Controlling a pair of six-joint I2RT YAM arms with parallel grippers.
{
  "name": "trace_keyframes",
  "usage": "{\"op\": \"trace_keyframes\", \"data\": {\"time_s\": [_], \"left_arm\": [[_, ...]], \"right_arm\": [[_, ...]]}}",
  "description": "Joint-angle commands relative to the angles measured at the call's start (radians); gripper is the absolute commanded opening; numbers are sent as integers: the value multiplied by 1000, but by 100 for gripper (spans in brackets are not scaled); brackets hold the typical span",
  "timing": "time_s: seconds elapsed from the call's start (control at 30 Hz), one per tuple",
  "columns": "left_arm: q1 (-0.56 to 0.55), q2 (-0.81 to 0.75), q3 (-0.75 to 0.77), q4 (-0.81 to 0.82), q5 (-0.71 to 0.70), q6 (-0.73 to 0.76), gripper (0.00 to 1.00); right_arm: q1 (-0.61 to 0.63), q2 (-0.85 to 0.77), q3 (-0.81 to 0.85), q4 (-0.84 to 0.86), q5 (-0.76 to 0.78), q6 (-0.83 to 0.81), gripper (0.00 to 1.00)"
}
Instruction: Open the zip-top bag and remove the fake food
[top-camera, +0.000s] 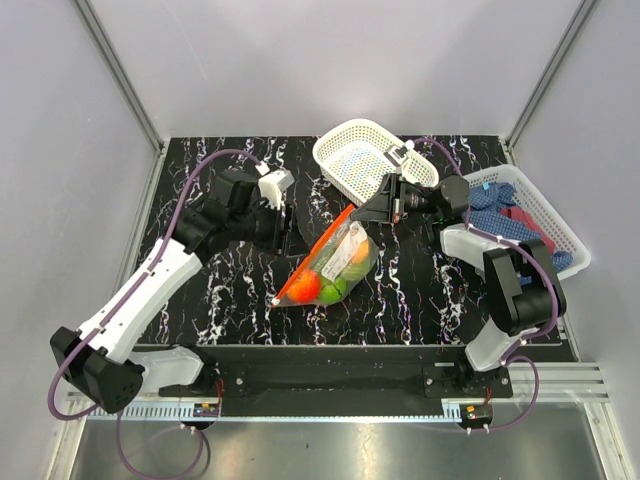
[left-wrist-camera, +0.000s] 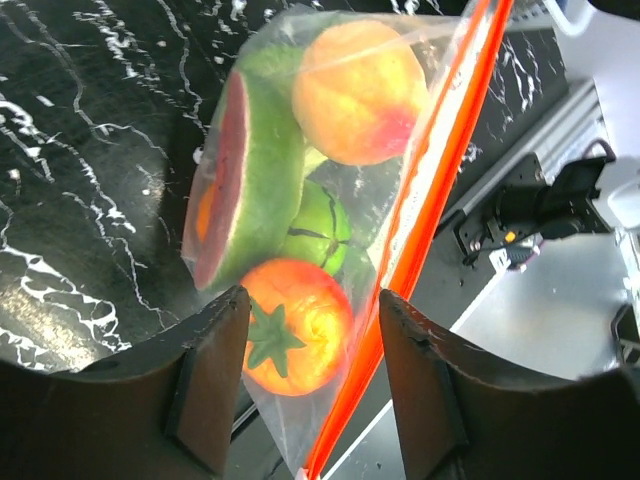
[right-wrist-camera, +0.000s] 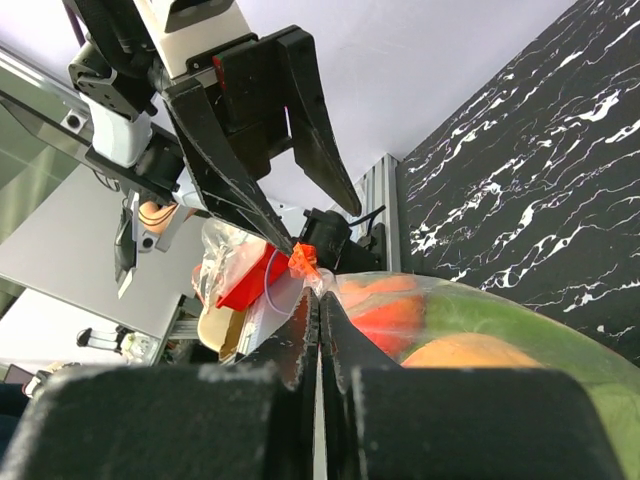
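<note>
Grey, smooth walls (top-camera: 300, 60) close in a black worktop (top-camera: 420, 290) veined with white like polished marble. The white-shelled left arm (top-camera: 150, 275) reaches from the near left corner toward the middle, and the right arm (top-camera: 515, 290) bends up along the right edge. A rectangular white lattice basket (top-camera: 555, 220) sits at the right edge, holding a crumpled blue cloth (top-camera: 495, 215) and a red cloth (top-camera: 520, 215). An oval lattice basket (top-camera: 345, 140) stands near the far edge, right of middle. The zip-top bag (top-camera: 335, 258), clear crinkly film, slants across the middle of the worktop. Its orange-red zip strip (top-camera: 312, 255) runs straight from the high corner down toward the near edge; whether the low end rests on the surface cannot be told. The fake food is packed inside. A wedge of watermelon slice (left-wrist-camera: 250, 180) with matte green rind and red flesh lies beside a rounded orange-yellow ball (left-wrist-camera: 360, 90) and a dark green ribbed fruit (left-wrist-camera: 318, 225). Below them is a glossy tomato (left-wrist-camera: 300, 330) with a green star-shaped calyx. The right gripper (right-wrist-camera: 320, 310) is pressed fully together on thin plastic at the bag's high corner. The left gripper (left-wrist-camera: 312, 300) stands spread, with its dark blunt fingers (left-wrist-camera: 215, 370) on either side of the bag's tomato end, gripping nothing.
</note>
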Motion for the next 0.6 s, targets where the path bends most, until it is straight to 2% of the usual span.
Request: {"op": "trace_keyframes", "data": {"time_s": [0.0,0.3,0.57], "left_arm": [[3,-16,-4,77,94,58,56],[3,-28,-69,149,142,38,57],[3,13,-76,167,138,55,43]], "right_arm": [[-3,-60,-5,54,-7,-26,0],[-3,-63,-14,29,-1,-44,0],[-3,-65,0,6,-1,-52,0]]}}
